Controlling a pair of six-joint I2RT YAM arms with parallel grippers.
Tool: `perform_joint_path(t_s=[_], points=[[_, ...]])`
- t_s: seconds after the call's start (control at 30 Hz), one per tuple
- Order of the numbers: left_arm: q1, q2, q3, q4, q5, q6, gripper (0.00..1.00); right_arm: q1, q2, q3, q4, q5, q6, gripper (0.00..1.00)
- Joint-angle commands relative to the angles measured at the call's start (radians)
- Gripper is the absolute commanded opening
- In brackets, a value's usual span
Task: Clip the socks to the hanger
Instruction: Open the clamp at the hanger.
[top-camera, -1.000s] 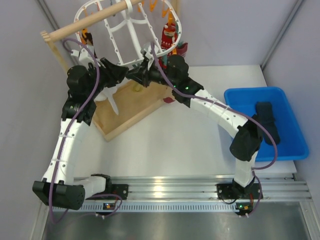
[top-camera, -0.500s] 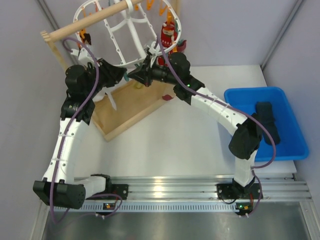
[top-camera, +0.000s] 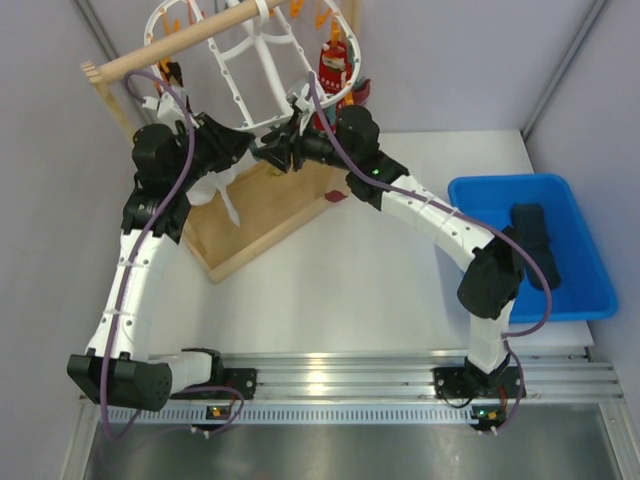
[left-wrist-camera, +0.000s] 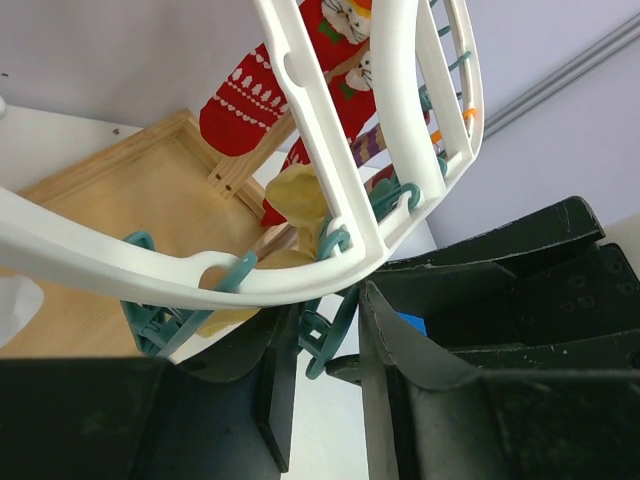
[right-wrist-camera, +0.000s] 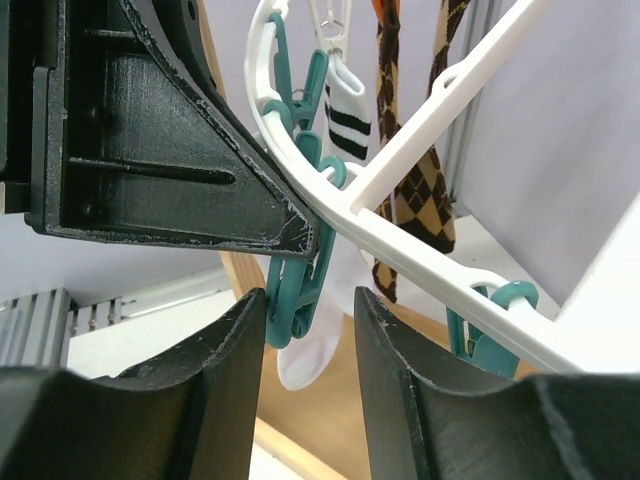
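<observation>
The white hanger (top-camera: 235, 70) hangs tilted from the rod, with socks clipped on it: a red patterned one (top-camera: 333, 68), a brown argyle pair (right-wrist-camera: 415, 190) and a white striped one (right-wrist-camera: 345, 90). Both grippers meet at its near lower rim. My left gripper (top-camera: 252, 150) is closed on a teal clip (left-wrist-camera: 325, 335) under the rim (left-wrist-camera: 390, 120), and a tan-yellow sock (left-wrist-camera: 295, 195) hangs beyond. My right gripper (top-camera: 276, 150) is open. A teal clip (right-wrist-camera: 295, 290) rests against its left finger (right-wrist-camera: 235, 350), and a white sock (right-wrist-camera: 310, 355) hangs behind. A dark sock (top-camera: 535, 235) lies in the bin.
A round wooden rod (top-camera: 170, 45) on a post carries the hanger above a wooden base tray (top-camera: 255, 215). A blue bin (top-camera: 570, 290) stands at the right. Grey walls close in on both sides and at the back.
Both grippers and the hanger's near rim have stayed about where they were. The right gripper has opened beside the left one at the rim.
</observation>
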Motion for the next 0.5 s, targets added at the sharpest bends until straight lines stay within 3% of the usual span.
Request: perform_joint_path(t_s=[0.0, 0.27, 0.4, 0.47], points=[[-0.003, 0.010, 0.059, 0.060, -0.028, -0.051, 0.00, 0.028, -0.005, 0.027, 0.024, 0.047, -0.063, 0.40], [-0.004, 0.019, 0.064, 0.052, -0.033, -0.102, 0.00, 0.060, 0.003, 0.026, 0.027, 0.075, -0.126, 0.40], [-0.004, 0.019, 0.059, 0.055, -0.039, -0.126, 0.00, 0.086, 0.009, 0.032, 0.005, 0.125, -0.230, 0.36], [-0.004, 0.019, 0.058, 0.058, -0.034, -0.135, 0.00, 0.095, 0.009, 0.035, -0.010, 0.147, -0.263, 0.28]])
